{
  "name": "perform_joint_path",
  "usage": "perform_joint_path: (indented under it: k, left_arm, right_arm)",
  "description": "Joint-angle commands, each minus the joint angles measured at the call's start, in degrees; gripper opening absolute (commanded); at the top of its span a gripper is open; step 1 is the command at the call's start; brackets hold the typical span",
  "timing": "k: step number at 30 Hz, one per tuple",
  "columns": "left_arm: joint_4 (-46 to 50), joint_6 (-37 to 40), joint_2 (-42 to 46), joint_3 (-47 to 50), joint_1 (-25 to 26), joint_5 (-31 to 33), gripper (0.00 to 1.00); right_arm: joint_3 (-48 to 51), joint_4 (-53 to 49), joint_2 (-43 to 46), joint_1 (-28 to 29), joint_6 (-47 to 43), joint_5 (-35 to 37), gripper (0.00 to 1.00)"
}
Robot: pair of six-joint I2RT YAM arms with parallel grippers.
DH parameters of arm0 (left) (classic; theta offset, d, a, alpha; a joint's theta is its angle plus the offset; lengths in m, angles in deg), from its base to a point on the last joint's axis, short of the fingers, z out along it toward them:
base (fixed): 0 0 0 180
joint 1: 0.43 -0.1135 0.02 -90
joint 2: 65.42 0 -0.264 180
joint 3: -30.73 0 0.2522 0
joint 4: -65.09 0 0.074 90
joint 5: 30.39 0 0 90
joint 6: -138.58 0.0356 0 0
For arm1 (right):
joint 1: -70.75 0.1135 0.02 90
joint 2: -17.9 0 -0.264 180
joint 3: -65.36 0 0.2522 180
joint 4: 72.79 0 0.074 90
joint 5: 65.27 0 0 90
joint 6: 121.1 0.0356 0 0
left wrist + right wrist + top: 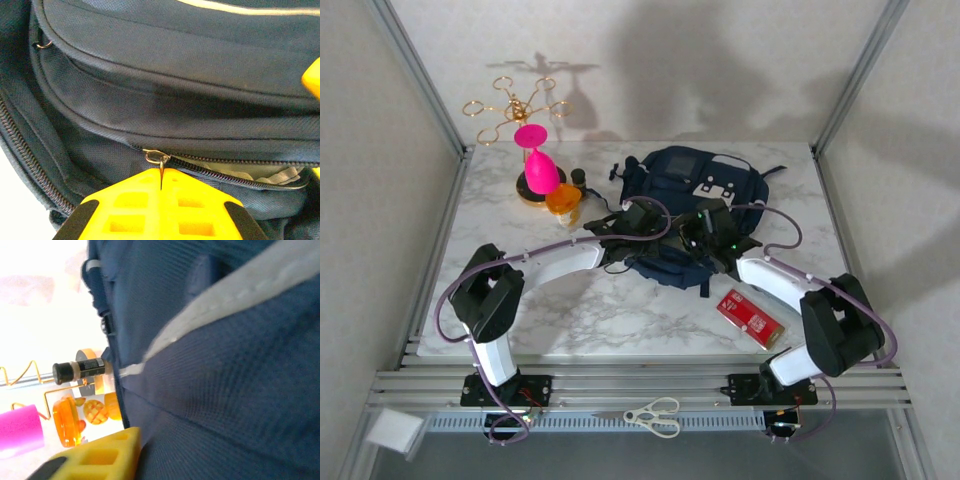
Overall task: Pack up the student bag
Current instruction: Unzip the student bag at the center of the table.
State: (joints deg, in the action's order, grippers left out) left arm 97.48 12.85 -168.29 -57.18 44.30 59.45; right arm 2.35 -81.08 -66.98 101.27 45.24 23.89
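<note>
Student bag [740, 195], its zip pull [159, 159] pinched in the left hand [161, 186]; right hand [705, 232], state impossible to tell.

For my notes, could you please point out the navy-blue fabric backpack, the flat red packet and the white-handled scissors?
Navy-blue fabric backpack [678, 190]: top external view, front panel.
Flat red packet [751, 318]: top external view, centre.
White-handled scissors [650, 415]: top external view, pivot.

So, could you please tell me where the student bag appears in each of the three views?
Top external: the student bag sits centre-rear on the table.
Left wrist: the bag runs across the upper picture; the left gripper is shut on its zip pull.
Right wrist: the bag takes the right side.
Shared landmark: the orange container, left of the bag in top external and right wrist.
</note>
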Motion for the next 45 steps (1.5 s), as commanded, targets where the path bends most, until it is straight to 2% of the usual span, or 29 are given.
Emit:
perform_joint_path:
  k: [1, 3, 6, 9, 12, 15, 16, 18, 22, 24, 27, 31, 33, 39, 41, 45]
  left_arm:
    - [1.2, 1.9, 2.4, 0.7, -0.5, 5.5, 0.00]
    - [2.3, 1.9, 3.5, 1.8, -1.5, 7.2, 0.00]
    - [3.7, 1.4, 6.3, 3.7, -2.0, 9.7, 0.00]
    - [2.5, 2.5, 8.9, 6.1, -2.8, 10.4, 0.00]
    - [2.3, 3.4, 5.7, 4.7, -6.0, 9.8, 0.00]
    - [0.1, 5.5, 2.8, 2.1, -6.8, 10.9, 0.00]
    - [-0.6, 6.0, 1.6, 1.3, -6.9, 10.7, 0.00]
    - [-2.4, 7.6, 0.7, -0.6, -6.7, 6.0, 0.00]
    - [-9.1, 12.5, 4.3, 2.6, -2.4, 2.5, 0.00]
    - [-12.5, 14.4, 5.6, 4.7, -1.5, 0.1, 0.09]
    - [-16.2, 15.8, 5.3, 5.9, -1.4, -4.9, 0.13]
    - [-21.5, 18.1, 6.8, 9.4, -0.7, -12.1, 0.24]
    - [-22.6, 20.0, 7.2, 10.5, -0.3, -13.0, 0.32]
    - [-20.8, 23.5, 3.2, 7.1, -0.4, -16.4, 0.48]
    - [-21.0, 23.0, 2.4, 5.8, -0.2, -13.4, 0.48]
    - [-25.5, 21.8, 1.1, 6.7, -1.0, -16.2, 0.49]
  right_arm:
    - [-3.6, -2.2, -0.4, -0.8, -2.7, 1.9, 0.08]
    - [-2.4, -0.6, 1.5, -2.6, -5.7, -2.0, 0.00]
    - [-3.7, -4.0, 3.0, -7.0, -13.1, -9.5, 0.00]
    - [-3.0, -6.4, 5.5, -14.3, -19.2, -18.1, 0.00]
    - [-2.8, -8.2, 6.6, -19.6, -22.8, -26.2, 0.00]
    - [-3.0, -9.2, 6.1, -22.3, -24.8, -32.5, 0.00]
    - [-2.9, -9.5, 6.0, -22.7, -24.7, -32.9, 0.00]
    - [-1.2, -5.7, 6.3, -22.5, -22.4, -33.9, 0.00]
    - [-2.3, -8.0, 7.5, -22.4, -22.1, -32.9, 0.00]
    - [-2.4, -6.1, 7.7, -23.2, -19.3, -35.6, 0.00]
    - [-1.7, 1.7, 8.3, -23.2, -12.2, -40.1, 0.00]
    - [-4.3, 5.2, 9.7, -23.2, -7.7, -40.0, 0.00]
    - [-5.8, 3.6, 9.5, -23.2, -7.2, -40.2, 0.00]
    - [-6.4, 6.1, 9.7, -23.0, -4.5, -40.6, 0.00]
    - [-7.5, 5.1, 9.7, -23.0, -5.1, -40.5, 0.00]
    - [-8.1, 4.2, 9.9, -23.0, -5.7, -40.6, 0.00]
